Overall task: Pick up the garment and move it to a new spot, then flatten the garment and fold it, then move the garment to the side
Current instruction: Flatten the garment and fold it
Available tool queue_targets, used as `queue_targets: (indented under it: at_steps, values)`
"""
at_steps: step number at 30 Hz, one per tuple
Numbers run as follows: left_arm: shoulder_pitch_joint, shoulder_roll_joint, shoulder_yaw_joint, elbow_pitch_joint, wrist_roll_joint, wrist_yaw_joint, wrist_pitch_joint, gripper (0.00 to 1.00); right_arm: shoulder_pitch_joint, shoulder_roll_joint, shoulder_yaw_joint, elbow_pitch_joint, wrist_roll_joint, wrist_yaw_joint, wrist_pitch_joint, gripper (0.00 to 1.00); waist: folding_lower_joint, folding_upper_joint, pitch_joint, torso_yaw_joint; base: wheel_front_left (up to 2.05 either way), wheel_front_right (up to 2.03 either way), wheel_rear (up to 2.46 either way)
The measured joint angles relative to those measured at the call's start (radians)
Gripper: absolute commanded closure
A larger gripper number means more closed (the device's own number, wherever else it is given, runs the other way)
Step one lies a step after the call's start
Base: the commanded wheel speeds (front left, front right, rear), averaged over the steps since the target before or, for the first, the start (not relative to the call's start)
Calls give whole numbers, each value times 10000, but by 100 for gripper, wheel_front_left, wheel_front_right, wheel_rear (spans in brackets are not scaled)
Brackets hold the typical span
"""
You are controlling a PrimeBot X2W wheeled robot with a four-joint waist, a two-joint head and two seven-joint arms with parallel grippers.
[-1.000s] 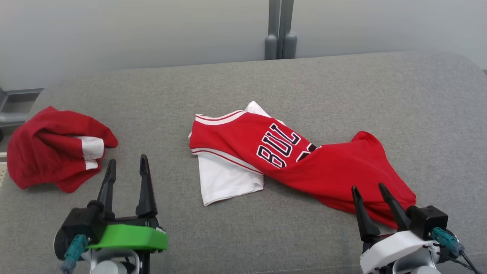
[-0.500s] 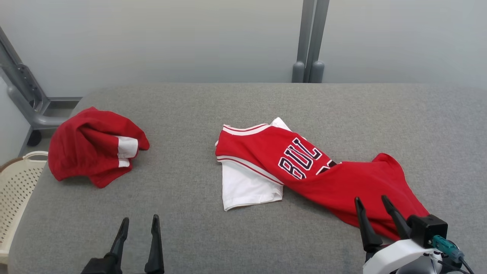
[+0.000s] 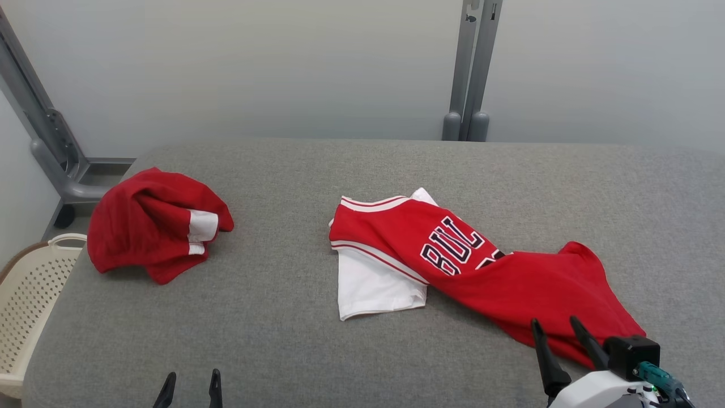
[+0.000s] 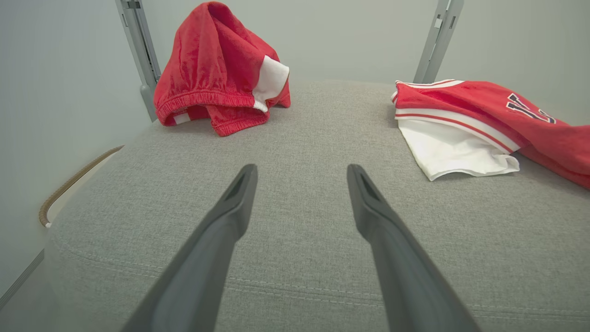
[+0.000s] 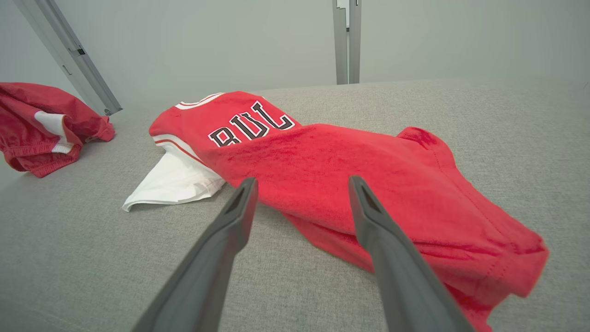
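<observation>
A red jersey garment [image 3: 510,277] with dark lettering and a white sleeve lies rumpled on the grey cushion [image 3: 283,328], right of centre. My right gripper [image 3: 554,322] is open at its near hem, fingertips just over the red cloth and holding nothing. The right wrist view has the jersey [image 5: 368,175] spread right beyond the open right gripper [image 5: 302,180]. My left gripper [image 3: 191,377] is open at the bottom edge, over bare cushion. In the left wrist view the open left gripper [image 4: 302,168] points between the jersey [image 4: 461,106] and a crumpled red garment [image 4: 216,69].
The crumpled red garment [image 3: 147,226] with white trim lies at the cushion's far left, and it is at the left edge for the right wrist camera [image 5: 41,124]. A cream perforated basket [image 3: 28,289] stands off the left edge. Grey metal posts [image 3: 473,68] rise behind the cushion.
The whole head picture has shifted as the camera moved, bringing more wall and the basket into view. The left gripper now sits lower in the picture. Both garments lie as before.
</observation>
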Motion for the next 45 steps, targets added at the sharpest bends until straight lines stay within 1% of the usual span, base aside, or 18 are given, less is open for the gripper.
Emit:
queue_targets:
  at_steps: [3, 8, 20, 25, 28, 31, 35, 41, 43, 45]
  values:
    - [3, 109, -2, 111, -8, -15, 84, 0, 35, 25, -121, 63, -54, 0, 65, 0, 0, 0, 1, -2, 0, 0, 0]
    - [-13, 107, -15, 192, -54, 54, 186, 0, 60, 59, -165, 61, -63, 0, 100, 0, 0, 0, 61, -31, 0, 0, 0]
    - [-302, -25, -265, 412, -267, 79, 180, 0, 21, 84, -50, -29, -79, 0, 207, 0, 0, 0, 257, -240, 0, 0, 0]
    - [-482, -130, -322, 435, -546, 17, 186, 0, 7, 90, -113, -138, -255, 0, 360, 0, 0, 0, 305, -298, 0, 0, 0]
    - [-704, -165, -382, 422, -717, -15, 458, 0, -40, 92, -165, -326, -255, 0, 577, 0, 0, 0, 324, -359, 0, 0, 0]
    - [-1018, -203, -500, 343, -953, -107, 993, 0, -139, 48, -159, -508, -267, 0, 1206, 0, 0, 0, 342, -458, 0, 0, 0]
    - [-1618, -240, -803, 219, -1312, -280, 2044, 0, -380, -272, -357, -880, -322, 0, 2383, 0, 0, 0, 393, -645, 0, 0, 0]
    - [-2633, -401, -1411, 435, -1960, -228, 3622, 0, -805, -696, -911, -1818, -456, 0, 4416, 0, 0, 0, 562, -1052, 0, 0, 0]
    - [-2986, -428, -1672, 635, -2067, -201, 3917, 0, -914, -838, -1089, -2140, -456, 0, 4918, 0, 0, 0, 653, -1193, 0, 0, 0]
    - [-3313, -454, -1893, 961, -2213, -79, 4195, 0, -1025, -922, -1267, -2399, -456, 0, 5340, 0, 0, 0, 759, -1343, 0, 0, 0]
